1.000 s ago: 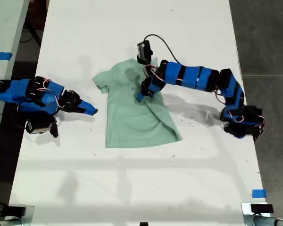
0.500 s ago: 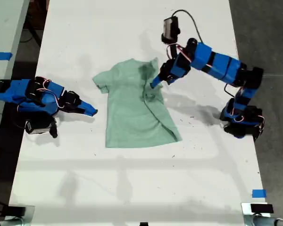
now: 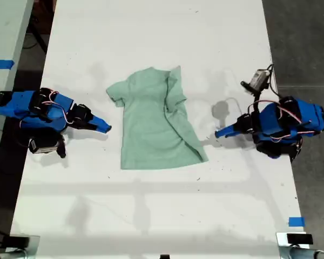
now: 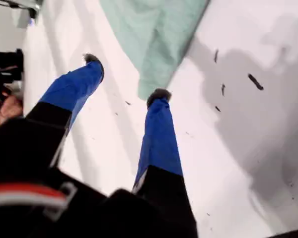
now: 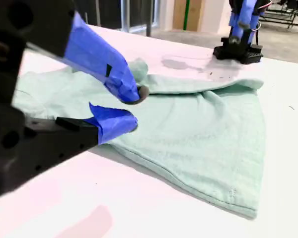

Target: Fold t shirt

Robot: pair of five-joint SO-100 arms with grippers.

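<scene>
Two blue arms rest low on a white surface [image 3: 151, 32], one at each side of the exterior view. The t shirt [image 3: 151, 129] lies flat between them, near the middle of the surface. It is pale green and plain. Its side toward the exterior view's right is folded in over the body, so only one sleeve sticks out, toward the exterior view's left.

The first gripper [image 3: 218, 132] is at the exterior view's right. It points at the t shirt's bottom corner and sits near it, not touching. Its fingers [image 4: 159, 94] are spread wide apart and hold nothing.

The second gripper [image 3: 105, 128] is at the exterior view's left, just beside the t shirt's edge. Its fingers [image 5: 131, 123] are a little apart, with nothing between them.
</scene>
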